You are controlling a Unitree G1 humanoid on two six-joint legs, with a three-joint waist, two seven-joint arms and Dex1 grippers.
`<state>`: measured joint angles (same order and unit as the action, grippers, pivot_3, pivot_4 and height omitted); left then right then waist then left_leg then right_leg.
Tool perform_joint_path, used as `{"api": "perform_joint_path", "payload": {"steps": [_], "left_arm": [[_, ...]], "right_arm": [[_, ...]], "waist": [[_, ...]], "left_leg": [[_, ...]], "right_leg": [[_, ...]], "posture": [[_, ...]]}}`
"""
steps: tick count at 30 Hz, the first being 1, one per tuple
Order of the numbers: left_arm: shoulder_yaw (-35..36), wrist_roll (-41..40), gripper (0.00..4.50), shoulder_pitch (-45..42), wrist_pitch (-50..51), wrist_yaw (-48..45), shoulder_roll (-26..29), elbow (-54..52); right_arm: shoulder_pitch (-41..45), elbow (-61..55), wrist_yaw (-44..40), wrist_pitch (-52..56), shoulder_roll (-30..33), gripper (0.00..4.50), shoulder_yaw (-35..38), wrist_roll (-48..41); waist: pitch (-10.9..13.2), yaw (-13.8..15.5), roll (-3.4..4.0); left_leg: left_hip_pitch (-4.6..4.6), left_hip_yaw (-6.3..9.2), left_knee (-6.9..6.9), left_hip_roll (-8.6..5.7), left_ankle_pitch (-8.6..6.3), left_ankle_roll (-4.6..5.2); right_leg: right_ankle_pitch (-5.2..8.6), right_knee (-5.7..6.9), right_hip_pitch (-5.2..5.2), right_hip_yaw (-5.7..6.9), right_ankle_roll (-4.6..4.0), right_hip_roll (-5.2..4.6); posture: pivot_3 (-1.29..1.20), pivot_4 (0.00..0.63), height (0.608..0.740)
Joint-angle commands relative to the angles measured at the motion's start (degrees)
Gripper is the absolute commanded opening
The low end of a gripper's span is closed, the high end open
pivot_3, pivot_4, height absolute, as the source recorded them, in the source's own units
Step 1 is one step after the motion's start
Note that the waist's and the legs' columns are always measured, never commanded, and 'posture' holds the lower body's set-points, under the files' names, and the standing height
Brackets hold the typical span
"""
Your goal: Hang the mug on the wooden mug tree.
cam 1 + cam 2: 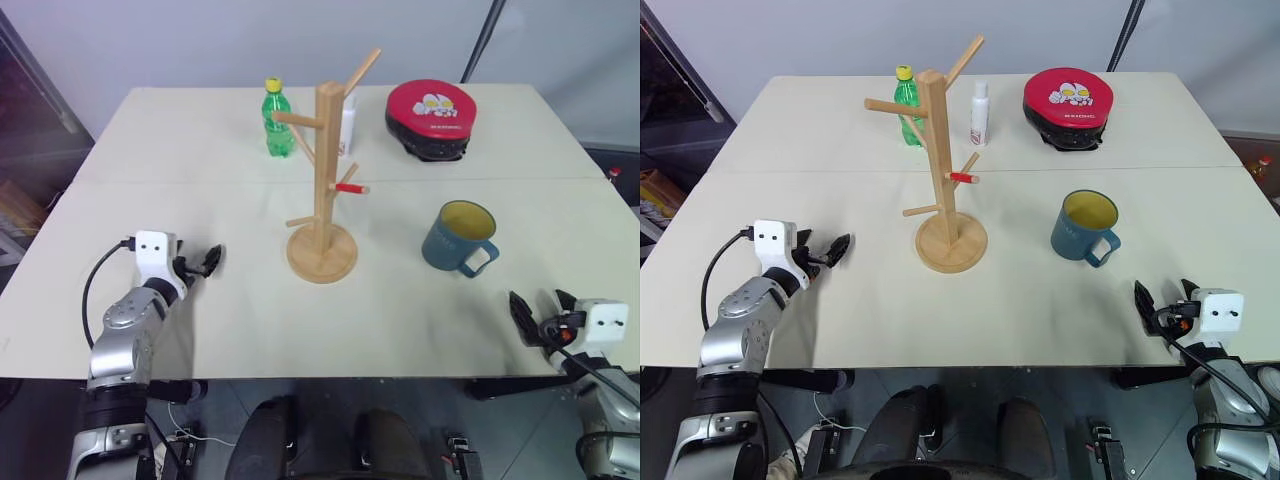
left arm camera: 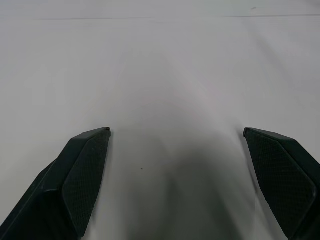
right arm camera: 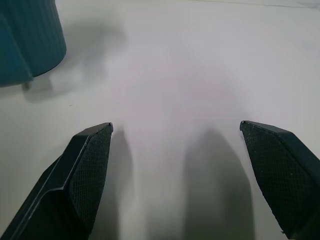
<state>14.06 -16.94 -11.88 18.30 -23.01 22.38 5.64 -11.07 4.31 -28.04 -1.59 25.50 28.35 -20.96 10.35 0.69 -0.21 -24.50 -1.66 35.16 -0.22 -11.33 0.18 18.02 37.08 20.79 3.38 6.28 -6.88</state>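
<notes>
Mug (image 1: 459, 238) stands upright right of centre, above and left of the right gripper (image 1: 542, 316), well apart; fingers spread, empty. Left gripper (image 1: 198, 262) spread too, lower left.

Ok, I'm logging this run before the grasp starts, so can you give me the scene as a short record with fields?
mug: upright on table, right of tree, handle toward the robot, not held
tree: mid-table, pegs bare, one red-tipped
left gripper: jaws open, nothing between, low over table
right gripper: jaws open, nothing between, near table's front edge, short of mug
behind: bottle, white bottle, red case
</notes>
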Motion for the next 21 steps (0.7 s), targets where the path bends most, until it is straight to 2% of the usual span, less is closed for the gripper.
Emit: {"api": "perform_joint_path", "payload": {"steps": [1,9,12,15,21], "left_arm": [[-0.95,-2.33,4.5,1.76,-1.67,-5.5,1.36,-5.62],[-7.33,-7.94,4.5,8.61,-3.33,-23.58,6.05,-17.7],[-12.11,-9.36,4.5,9.66,-2.44,-31.01,8.87,-22.34],[-14.96,-9.68,4.5,8.69,-1.58,-33.39,10.07,-24.39],[-18.84,-8.66,4.5,5.28,-1.72,-33.65,9.29,-26.34]], "right_arm": [[-1.46,-5.08,0.09,0.12,-1.25,4.26,-1.0,-0.8],[-6.55,-17.69,2.07,2.74,-5.95,4.26,-8.53,1.28],[-5.34,-20.64,7.71,2.77,-9.43,4.26,-11.87,5.03],[-4.25,-21.98,11.75,2.67,-11.75,4.26,-13.92,8.57],[0.17,-20.2,20.8,2.47,-14.3,4.26,-13.57,14.77]], "waist": [[0.0,-0.04,0.0],[-0.04,-0.11,0.08],[-0.05,-0.16,0.1],[-0.06,-0.23,0.18],[-0.07,-0.16,0.19]], "left_leg": [[0.0,0.0,0.0,0.01,-0.02,-0.04],[-0.03,-0.05,-0.1,0.05,-0.09,-0.15],[-0.04,-0.05,-0.12,0.06,-0.1,-0.17],[-0.07,-0.06,-0.15,0.06,-0.1,-0.17],[-0.17,-0.09,-0.13,0.05,-0.09,-0.15]], "right_leg": [[0.0,0.0,0.01,0.0,0.0,0.0],[0.08,-0.07,0.17,-0.14,-0.3,-0.05],[0.1,-0.15,0.4,-0.18,-0.43,-0.06],[0.1,-0.18,0.48,-0.23,-0.49,-0.07],[0.09,-0.18,0.55,-0.24,-0.48,-0.05]], "posture": [[0.0,0.15,0.74],[0.0,0.15,0.74],[0.0,0.15,0.74],[0.0,0.15,0.74],[0.0,0.15,0.74]]}}
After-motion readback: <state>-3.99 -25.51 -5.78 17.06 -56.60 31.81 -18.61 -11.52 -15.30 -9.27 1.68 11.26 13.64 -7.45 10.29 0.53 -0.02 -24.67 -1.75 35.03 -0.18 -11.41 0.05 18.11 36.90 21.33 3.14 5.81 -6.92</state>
